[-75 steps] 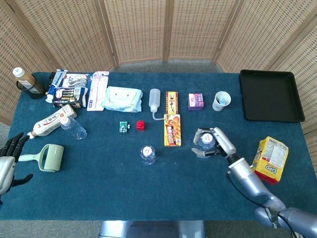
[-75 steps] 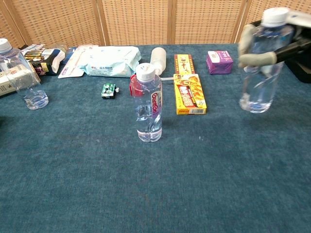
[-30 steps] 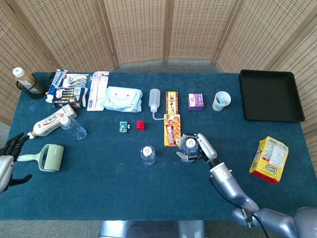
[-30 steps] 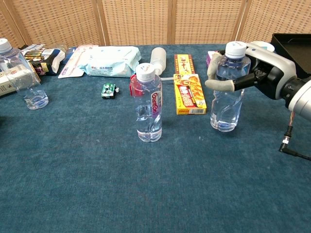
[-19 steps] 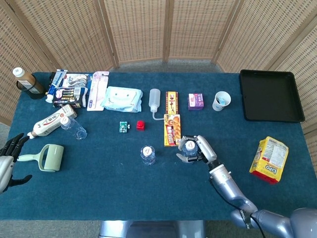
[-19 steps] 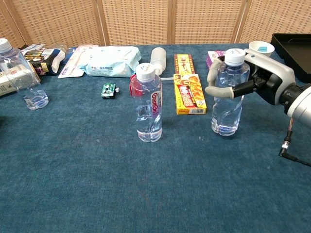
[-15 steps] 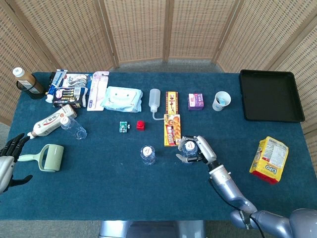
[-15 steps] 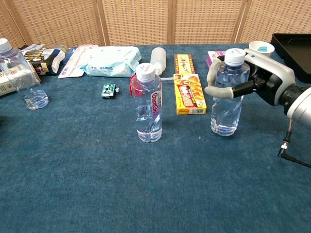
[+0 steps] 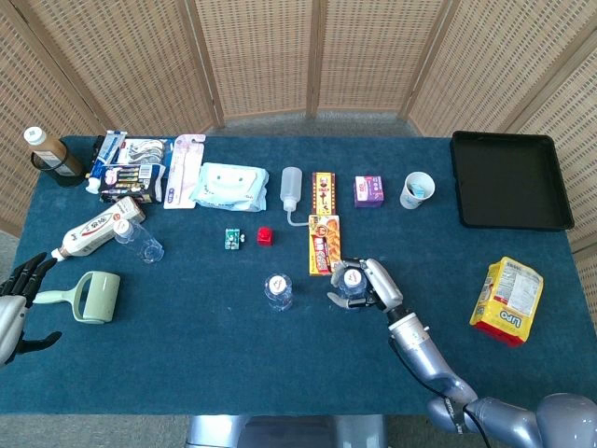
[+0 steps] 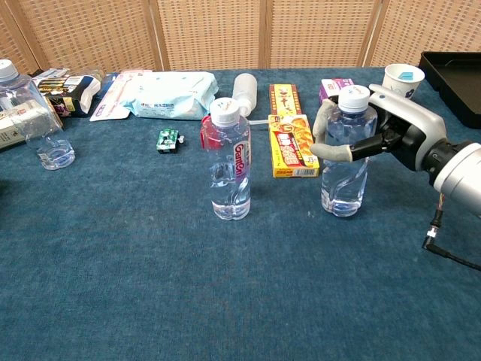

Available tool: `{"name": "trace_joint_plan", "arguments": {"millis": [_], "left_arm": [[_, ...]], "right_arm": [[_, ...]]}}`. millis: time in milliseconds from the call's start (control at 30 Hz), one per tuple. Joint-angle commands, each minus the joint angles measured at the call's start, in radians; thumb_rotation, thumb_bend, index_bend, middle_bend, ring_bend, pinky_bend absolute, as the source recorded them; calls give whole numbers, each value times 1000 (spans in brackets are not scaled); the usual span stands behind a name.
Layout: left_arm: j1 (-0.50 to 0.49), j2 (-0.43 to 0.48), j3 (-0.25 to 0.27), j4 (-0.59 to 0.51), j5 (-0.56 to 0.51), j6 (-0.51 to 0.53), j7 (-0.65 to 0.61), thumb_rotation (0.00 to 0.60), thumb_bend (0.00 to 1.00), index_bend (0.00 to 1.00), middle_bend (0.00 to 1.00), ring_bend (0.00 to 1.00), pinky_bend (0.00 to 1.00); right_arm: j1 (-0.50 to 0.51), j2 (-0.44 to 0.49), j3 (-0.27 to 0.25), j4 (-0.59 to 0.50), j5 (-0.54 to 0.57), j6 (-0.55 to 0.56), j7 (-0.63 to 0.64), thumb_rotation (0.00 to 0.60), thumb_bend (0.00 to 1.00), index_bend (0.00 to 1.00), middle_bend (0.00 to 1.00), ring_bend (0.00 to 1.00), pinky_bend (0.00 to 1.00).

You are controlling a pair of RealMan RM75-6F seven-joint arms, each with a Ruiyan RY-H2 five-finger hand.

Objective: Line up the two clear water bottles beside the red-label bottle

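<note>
Black tray (image 9: pixel 511 180) far right; paper cup (image 9: pixel 417 189) beside purple box (image 9: pixel 369 190).

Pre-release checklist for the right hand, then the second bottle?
1. Right hand grips the clear bottle near the top: ok.
2. That bottle upright: ok.
3. Its base touching the table: cannot tell.
4. Level with and beside the red-label bottle, gap between them: ok.
5. Second clear bottle lined up: not ok, it stands at the far left of the table.
6. Left hand open, at the left table edge, free for it: ok.
</note>
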Motion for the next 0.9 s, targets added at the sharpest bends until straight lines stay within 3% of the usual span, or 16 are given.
{"name": "trace_joint_plan", "arguments": {"millis": [33,233,500,633,900], "left_arm": [[-1,0,0,1,-1,-1,-3,600,90,0,0,0,162],[-3,2,0,0,-5,-8,-7,600,92,0,0,0,162],[-2,1,2,-2,-1,-6,-5,600,91,0,0,0,162],[-3,1,2,-2,-1,-7,-7,600,92,0,0,0,162],[-1,5,7,-2,9,-4,-15,600,91,0,0,0,162]], "right_arm": [[-2,-4,-8,14,-18,15,19,600,281,494,573,465,357],[-1,-7,-26,46,-52,39,75,600,230,340,439,353,327],[-10,-6,-38,62,-67,66,100,600,226,274,382,326,305],[-15,6,-43,56,-79,89,101,600,207,205,307,291,282],[-46,38,-64,29,-92,130,16,600,198,152,256,262,261]]}}
